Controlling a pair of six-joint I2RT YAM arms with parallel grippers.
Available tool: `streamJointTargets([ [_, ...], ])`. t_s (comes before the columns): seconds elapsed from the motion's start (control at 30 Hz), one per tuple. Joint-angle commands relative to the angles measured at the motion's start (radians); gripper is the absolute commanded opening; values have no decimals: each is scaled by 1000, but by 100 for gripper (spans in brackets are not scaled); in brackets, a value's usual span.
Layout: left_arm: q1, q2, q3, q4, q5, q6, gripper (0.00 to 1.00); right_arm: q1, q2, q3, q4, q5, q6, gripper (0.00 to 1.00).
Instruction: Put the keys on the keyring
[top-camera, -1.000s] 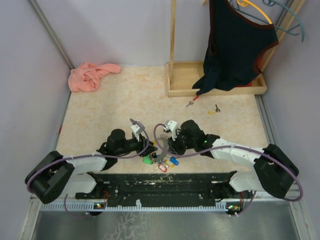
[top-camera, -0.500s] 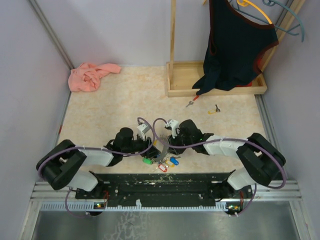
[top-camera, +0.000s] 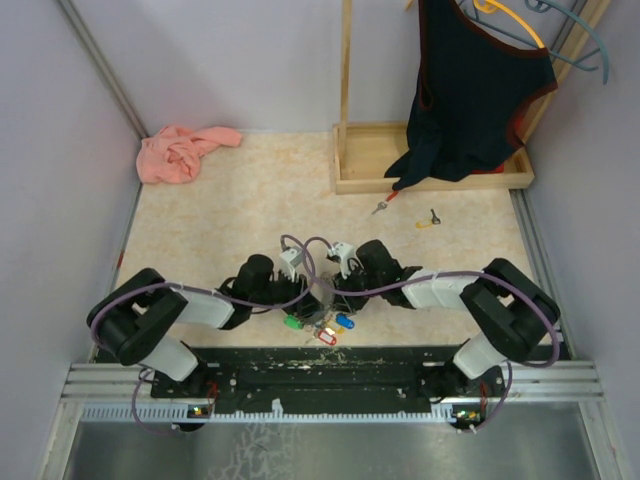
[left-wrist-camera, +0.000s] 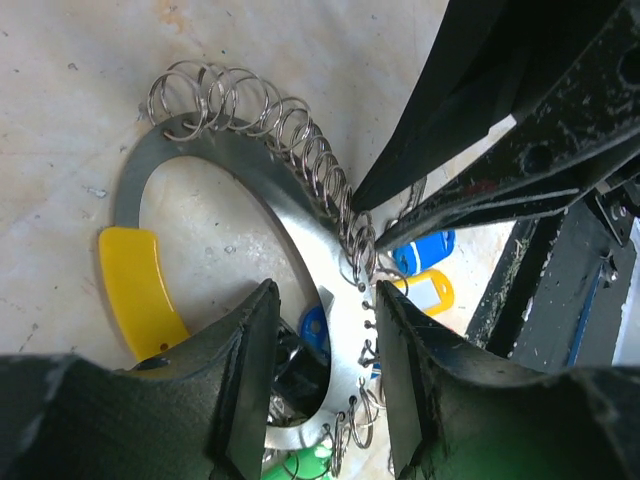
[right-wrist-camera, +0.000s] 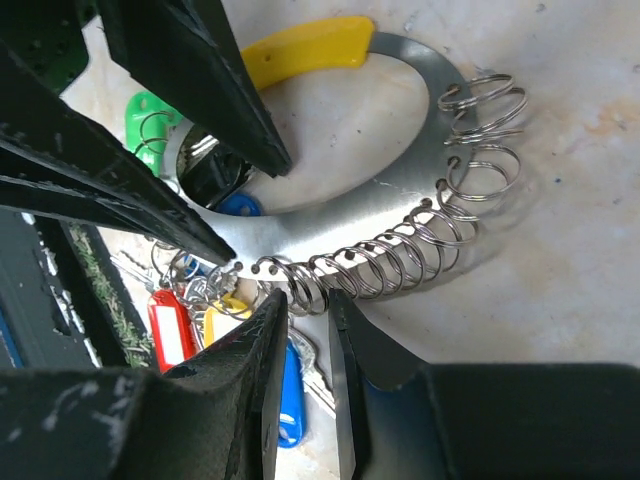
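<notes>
Evidently little was done: a red-capped key (top-camera: 381, 206) and a yellow-capped key (top-camera: 428, 220) lay loose at the overhead view's upper right, well apart from the keyring (left-wrist-camera: 250, 180) at lower centre. The right gripper (right-wrist-camera: 300, 310) was still part open at its small coils. The left gripper (left-wrist-camera: 325, 330) straddled its flat band, but I could not tell whether it gripped.

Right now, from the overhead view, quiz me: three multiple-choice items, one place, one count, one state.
1. The pink cloth lies: A) in the far-left corner of the table; B) beside the arm bases; C) on a hanger.
2. How many loose keys lie before the wooden tray: A) one; B) two; C) four.
3. The dark garment is: A) folded flat; B) hanging; C) bunched on the tabletop.
Answers: 1 A, it sits by the far left wall; 2 B, one red-capped, one yellow-capped; 3 B, it hangs above the tray.
</notes>
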Motion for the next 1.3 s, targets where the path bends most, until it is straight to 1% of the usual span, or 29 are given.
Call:
streamJointTargets([
  [0.0,-16,46,24,33,-8,-18,48,-10,20,8,95,-97,29,23],
  [0.13,-19,82,30,41,-24,-28,46,-11,13,9,117,-106,38,17],
  [0.23,-19,85,32,39,-32,-32,43,-12,2,11,111,-105,34,11],
  [0.43,-19,69,25,36,-52,-33,43,-15,-38,4,75,-96,22,11],
  [0.77,-19,64,21,46,-45,-31,43,-20,-19,13,51,-95,25,10],
  [0.8,-19,63,19,50,-42,-31,43,-20,-18,13,51,-94,24,10],
  [0.83,-19,62,16,54,-40,-31,43,-20,-17,15,52,-96,24,6],
  [0.87,-19,60,14,62,-38,-32,43,-21,-17,15,55,-100,24,2],
  [0.9,-19,57,10,70,-37,-31,43,-20,-18,16,56,-103,25,0],
  [1.1,-18,26,-23,146,-33,-20,44,-21,-35,36,33,-100,-12,0],
  [1.27,-13,-44,-59,223,-31,39,45,-20,-67,81,-21,-103,-101,0],
])
